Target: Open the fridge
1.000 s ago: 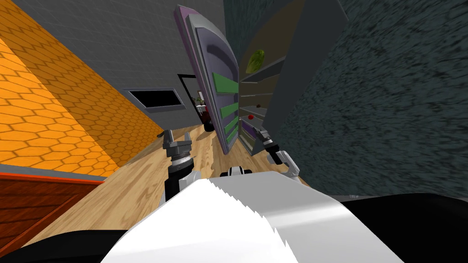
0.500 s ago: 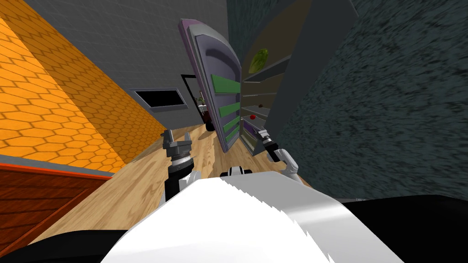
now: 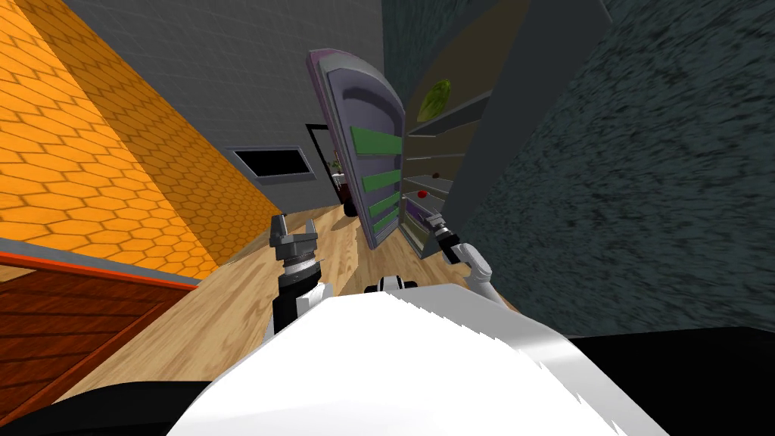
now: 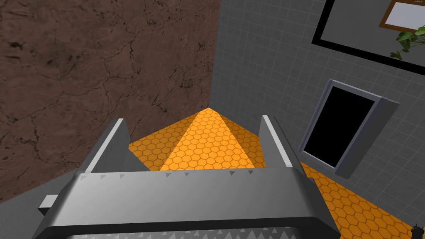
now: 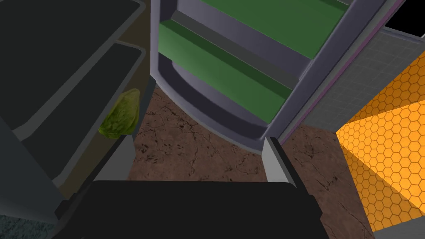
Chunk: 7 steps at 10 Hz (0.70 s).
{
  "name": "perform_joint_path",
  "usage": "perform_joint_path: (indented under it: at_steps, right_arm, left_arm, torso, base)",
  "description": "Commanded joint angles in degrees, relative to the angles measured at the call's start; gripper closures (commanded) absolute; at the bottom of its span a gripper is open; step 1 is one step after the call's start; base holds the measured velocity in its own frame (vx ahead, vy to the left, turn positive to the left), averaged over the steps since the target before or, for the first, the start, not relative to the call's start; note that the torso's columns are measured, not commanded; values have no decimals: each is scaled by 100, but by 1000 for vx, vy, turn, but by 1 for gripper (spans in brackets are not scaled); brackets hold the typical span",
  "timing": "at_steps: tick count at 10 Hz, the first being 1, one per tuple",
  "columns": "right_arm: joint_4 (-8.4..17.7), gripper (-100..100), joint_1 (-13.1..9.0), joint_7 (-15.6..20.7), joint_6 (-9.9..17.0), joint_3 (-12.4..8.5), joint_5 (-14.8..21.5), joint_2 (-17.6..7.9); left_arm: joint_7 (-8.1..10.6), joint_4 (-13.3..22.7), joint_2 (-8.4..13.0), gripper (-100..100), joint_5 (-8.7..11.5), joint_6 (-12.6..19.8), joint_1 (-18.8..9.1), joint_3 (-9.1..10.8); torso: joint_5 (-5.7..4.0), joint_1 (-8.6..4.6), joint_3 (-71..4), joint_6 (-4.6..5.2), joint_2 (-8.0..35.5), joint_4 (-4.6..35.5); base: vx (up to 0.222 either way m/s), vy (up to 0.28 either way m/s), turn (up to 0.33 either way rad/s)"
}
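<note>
Nearby, left gripper (image 3: 294, 224): fingers spread, nothing between them; held over the wooden floor (image 3: 227, 303), well apart from the fridge.
Right gripper (image 3: 433, 220): fingers apart and empty, low at the fridge opening, between door and cabinet; whether it touches either I cannot tell.
Fridge door (image 3: 372, 163): stands swung wide off the cabinet, its inner face and green door shelves (image 3: 375, 141) turned toward me.
Fridge cabinet (image 3: 515, 113): just right of the door, its inner shelves (image 3: 446, 121) open to view; a leafy green lump (image 3: 435, 99) sits on an upper one, a small red thing (image 3: 422, 194) lower down.
Grey wall (image 3: 227, 91): beyond the door, with a framed black area (image 3: 274, 163).
Progress: by my judgement the opening is as good as done, since the door gapes broadly and no hand holds it.
Left to do: at most drawing the right arm clear.
Hard to make out: the door's outer face and handle are turned away; the cabinet's foot hides behind the right arm; a small dark item on a middle shelf is too small to name.
</note>
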Motion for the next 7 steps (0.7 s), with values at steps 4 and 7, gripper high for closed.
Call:
perform_joint_path:
  at_steps: [4, 7]
  right_arm:
    - [494, -100, -348, 446, 272, -52, 1000, -197]
    - [700, -100, -497, 608, 395, -67, 1456, -300]
  left_arm:
    - [0, 0, 0, 0, 0, 0, 0, 0]
    - [0, 0, 0, 0, 0, 0, 0, 0]
  torso:
    - [0, -3, 2, 0, 4, 1]
    - [0, -3, 0, 0, 1, 0]
  base:
    - [-14, 47, 76]
    - [-6, 28, 30]
